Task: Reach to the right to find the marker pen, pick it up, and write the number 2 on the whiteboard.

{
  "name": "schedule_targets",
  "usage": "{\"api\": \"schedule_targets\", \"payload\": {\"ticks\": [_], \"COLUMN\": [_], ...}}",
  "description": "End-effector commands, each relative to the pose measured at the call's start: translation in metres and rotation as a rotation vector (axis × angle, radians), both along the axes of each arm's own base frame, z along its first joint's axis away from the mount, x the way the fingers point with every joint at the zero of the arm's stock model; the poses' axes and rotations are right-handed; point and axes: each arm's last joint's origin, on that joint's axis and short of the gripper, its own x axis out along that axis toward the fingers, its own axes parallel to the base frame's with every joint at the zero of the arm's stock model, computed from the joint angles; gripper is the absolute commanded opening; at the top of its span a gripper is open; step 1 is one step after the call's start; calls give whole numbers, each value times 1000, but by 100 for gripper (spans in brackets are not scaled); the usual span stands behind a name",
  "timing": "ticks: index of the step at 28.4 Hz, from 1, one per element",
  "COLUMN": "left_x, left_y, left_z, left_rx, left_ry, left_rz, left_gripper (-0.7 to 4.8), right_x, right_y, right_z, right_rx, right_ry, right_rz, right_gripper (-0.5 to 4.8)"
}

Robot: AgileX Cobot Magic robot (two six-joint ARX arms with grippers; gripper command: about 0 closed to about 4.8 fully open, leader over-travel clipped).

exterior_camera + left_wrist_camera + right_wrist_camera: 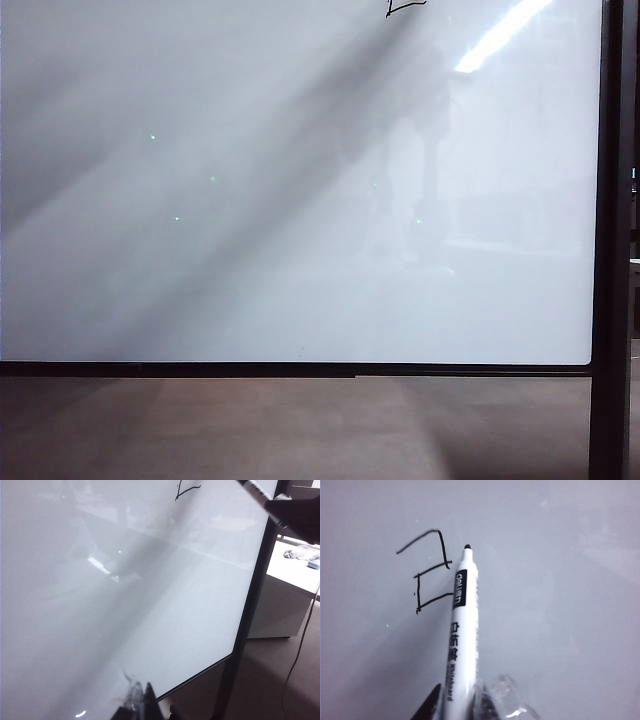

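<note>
The whiteboard (300,250) fills the exterior view, and neither gripper shows there. Only the base stroke of the number 2 (405,8) shows at that view's top edge. In the right wrist view the number 2 (434,568) is an angular black figure on the whiteboard (560,605). My right gripper (461,699) is shut on the marker pen (462,630), whose dark tip sits just beside the strokes. The left wrist view shows the right gripper (295,512) holding the marker pen (255,489) near the board's upper corner. My left gripper (140,692) hangs in front of the board's lower part, its tips together and holding nothing.
A thin black frame runs along the board's bottom edge (300,369), with a black post (608,240) at its right side. Brown floor (250,430) lies below. Past the post stands a white cabinet (287,595) with small items (300,555) on top, and a cable (300,645) hangs beside it.
</note>
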Motion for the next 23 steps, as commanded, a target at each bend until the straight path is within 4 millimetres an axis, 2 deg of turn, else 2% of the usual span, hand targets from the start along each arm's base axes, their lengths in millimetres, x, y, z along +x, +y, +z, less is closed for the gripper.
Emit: {"api": "schedule_targets", "payload": {"ticks": [1, 11, 19, 23], "left_x": [-1, -4, -22, -32], "left_y": [0, 2, 13, 20], "left_z": [4, 6, 17, 17], "left_rx": [-1, -8, -42, -43], "left_ry": [-19, -31, -85, -51], "left_rz": [-2, -1, 26, 58], "left_gripper": [-5, -5, -5, -5], "right_x": [-7, -24, -46, -62], "right_y": [-3, -11, -20, -27], "right_z": [7, 15, 22, 24], "right_rx": [3, -10, -29, -50], "right_ry": [-3, 24, 73, 125], "right_rz": [-5, -6, -9, -27], "right_gripper": [64, 63, 63, 63]}}
